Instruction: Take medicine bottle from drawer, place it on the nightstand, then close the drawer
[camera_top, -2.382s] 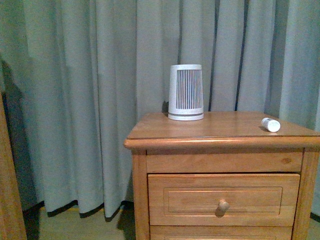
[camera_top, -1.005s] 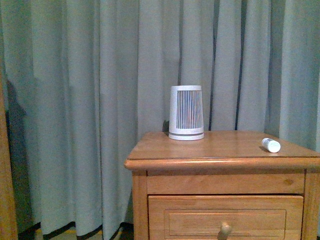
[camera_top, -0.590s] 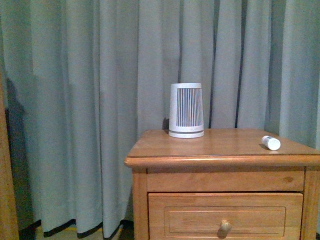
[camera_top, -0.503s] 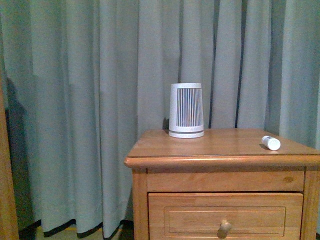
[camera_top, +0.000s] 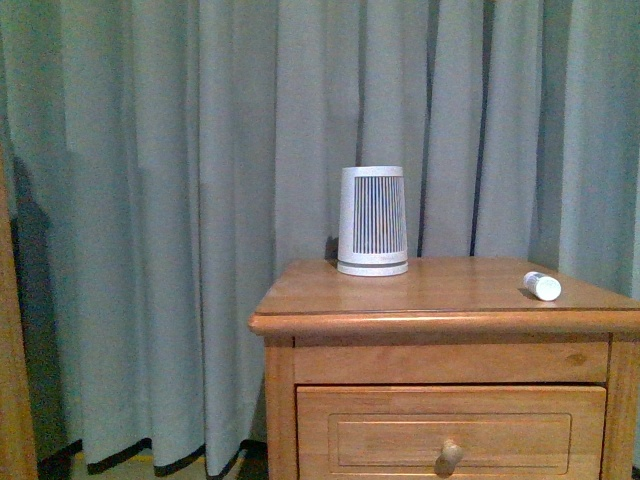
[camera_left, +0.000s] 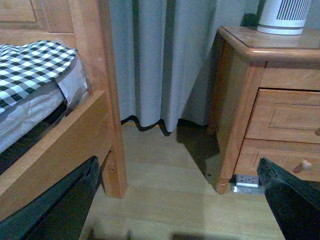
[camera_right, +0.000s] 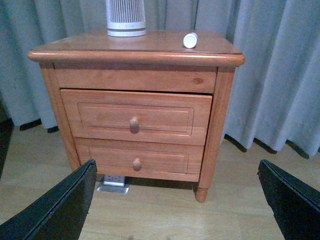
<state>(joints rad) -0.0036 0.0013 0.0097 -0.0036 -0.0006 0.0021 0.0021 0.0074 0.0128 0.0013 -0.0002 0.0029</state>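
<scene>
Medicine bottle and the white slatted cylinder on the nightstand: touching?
Apart. The front view shows bare nightstand top between the medicine bottle and the slatted cylinder; the right wrist view agrees.

I see a white slatted tapered cylinder (camera_top: 372, 221) standing upright before grey-green curtains (camera_top: 180, 200) that hang to the pale wood floor (camera_right: 150, 210). From my left wrist camera, a wooden bed frame (camera_left: 95, 100) carries a black-and-white checked cover (camera_left: 30, 65). A white power strip (camera_right: 115, 181) lies on the floor.
</scene>
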